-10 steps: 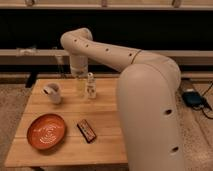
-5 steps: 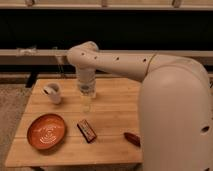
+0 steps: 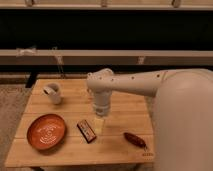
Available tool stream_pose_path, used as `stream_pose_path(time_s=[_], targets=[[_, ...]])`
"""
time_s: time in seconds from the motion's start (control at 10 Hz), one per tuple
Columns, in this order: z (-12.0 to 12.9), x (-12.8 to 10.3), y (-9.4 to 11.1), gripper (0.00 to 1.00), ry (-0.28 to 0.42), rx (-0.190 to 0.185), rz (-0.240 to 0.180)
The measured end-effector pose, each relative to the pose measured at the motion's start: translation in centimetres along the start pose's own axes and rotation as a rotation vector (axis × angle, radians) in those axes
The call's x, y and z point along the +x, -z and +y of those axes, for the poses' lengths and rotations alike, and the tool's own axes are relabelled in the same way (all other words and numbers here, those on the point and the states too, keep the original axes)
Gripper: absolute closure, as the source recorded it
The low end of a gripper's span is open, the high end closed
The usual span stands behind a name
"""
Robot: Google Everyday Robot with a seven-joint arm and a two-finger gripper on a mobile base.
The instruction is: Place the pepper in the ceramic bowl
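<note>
Single-arm robot at a wooden table. The gripper [image 3: 99, 125] points straight down over the middle of the table [image 3: 120, 116], its pale fingers spread apart and empty, with the tips over the boards; whether they touch the wood cannot be told. Just to the left of the fingertips lies a dark flat packet [image 3: 86, 131], set at a slant on the tabletop and close beside the gripper. Above the fingers sits the rounded white wrist, from which the arm [image 3: 137, 82] runs to the right across the far half of the table and joins the large pale body of the robot [image 3: 187, 125], which fills the right side of the scene. The pepper [image 3: 135, 139], small, dark red and glossy, lies on the bare boards to the near right of the gripper, close to the near edge of the table and next to the robot's body; nothing touches it. The ceramic bowl [image 3: 37, 125], wide, shallow and orange-brown with pale swirl marks inside, stands at the near left of the table, beyond the packet from the gripper and well apart from the pepper; it holds nothing. A white mug [image 3: 52, 93] stands at the far left, beyond the bowl. Behind the table a pale horizontal rail [image 3: 75, 56] crosses a dark wall.
</note>
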Motion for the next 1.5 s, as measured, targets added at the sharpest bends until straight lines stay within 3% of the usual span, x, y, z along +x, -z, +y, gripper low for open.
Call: stream_pose_path(time_s=[0.2,0.5,0.7,1.1,1.5], targets=[[0.4,3.5,-2.4,0.2,-0.115,-0.036,-0.017],[0.5,9.3,-4.5,0.2,-0.307,-0.053,-0.087],[0.0,11.6,-5.6,0.2,-0.394,-0.054,-0.112],[-1.6,13.2,-6.6,0.2,-0.439,-0.028,-0.117],[-2.6,13.6,-7.1,0.2,-0.428,0.0,-0.103]])
